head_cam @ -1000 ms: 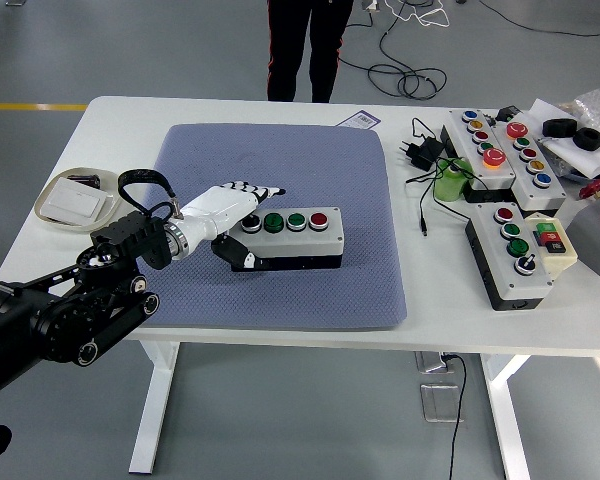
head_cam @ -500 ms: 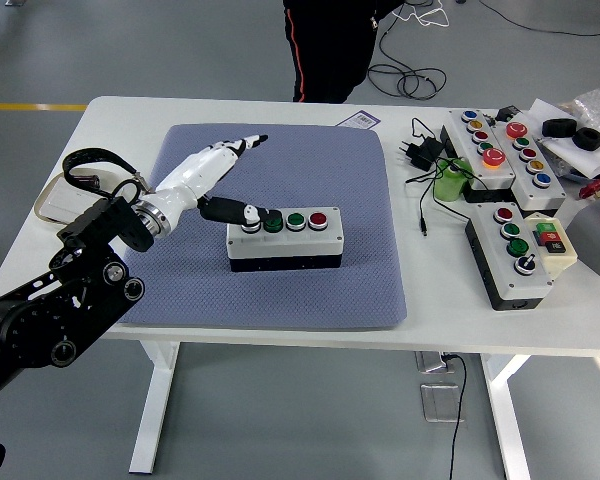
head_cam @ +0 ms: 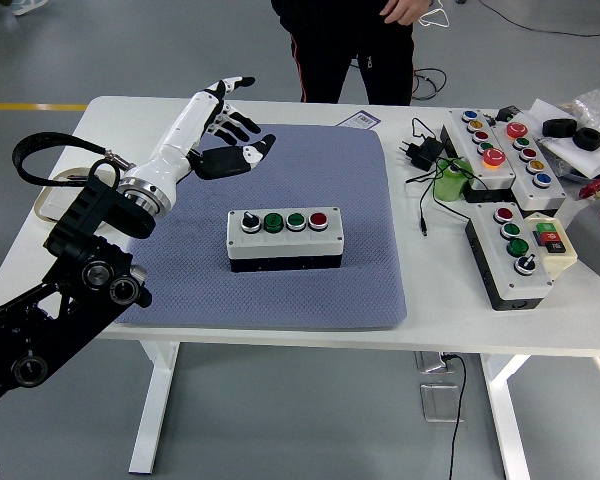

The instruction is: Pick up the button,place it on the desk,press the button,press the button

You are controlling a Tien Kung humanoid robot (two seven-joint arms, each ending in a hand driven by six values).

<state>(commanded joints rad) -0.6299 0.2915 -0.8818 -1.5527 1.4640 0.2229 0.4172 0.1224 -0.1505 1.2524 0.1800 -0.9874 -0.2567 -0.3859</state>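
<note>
On the blue mat [head_cam: 360, 280] your button box [head_cam: 284, 239] sits ready for pressing, left hand [head_cam: 216, 130] raised above it, fingers spread, empty.

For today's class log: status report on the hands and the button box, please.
Left robot hand open, raised above blue mat. Right hand out of view. Button box sits free on mat. Nothing in the way.

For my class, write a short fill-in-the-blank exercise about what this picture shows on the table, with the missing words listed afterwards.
1. The button box with four buttons in a row lies on a ____ mat.
2. The left hand hovers with its fingers ____, holding nothing.
3. On the button box, the button at the picture's right end is ____.
4. The green cylinder stands to the picture's ____ of the mat.

Missing words: blue; spread; red; right
</note>
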